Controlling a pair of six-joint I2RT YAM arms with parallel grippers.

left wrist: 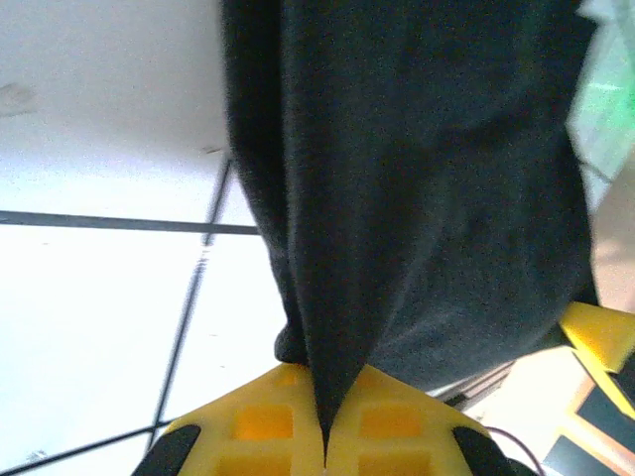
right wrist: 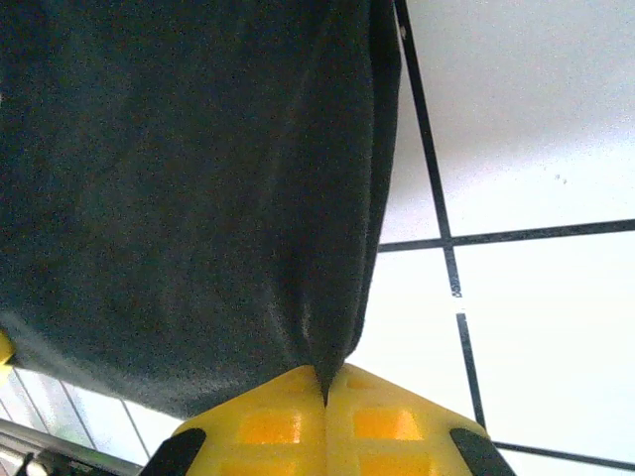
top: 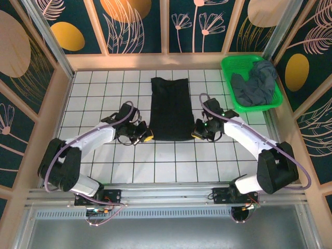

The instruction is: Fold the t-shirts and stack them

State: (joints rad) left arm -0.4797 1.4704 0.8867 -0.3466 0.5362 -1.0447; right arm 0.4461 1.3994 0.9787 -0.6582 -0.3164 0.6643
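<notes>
The left arm (top: 91, 137) and the right arm (top: 246, 134) look alike: smooth white links set between bulky black joint housings. A thin purple cable (top: 44, 176) loops along the left arm, and another (top: 300, 161) runs along the right. The left gripper (top: 147, 138) and the right gripper (top: 196, 136) have yellow fingers (left wrist: 263, 424) moulded with square recesses, with black patches at the outer corners. A small green light (top: 207, 124) glows on the right wrist. The black bases (top: 98, 197) carry exposed wiring.

We list: black t-shirt (top: 170, 106) spanning between left tool (top: 147, 138) and right tool (top: 196, 136); bare counter (top: 93, 88) outward of both; green basket (top: 237, 63) beyond right tool.
</notes>
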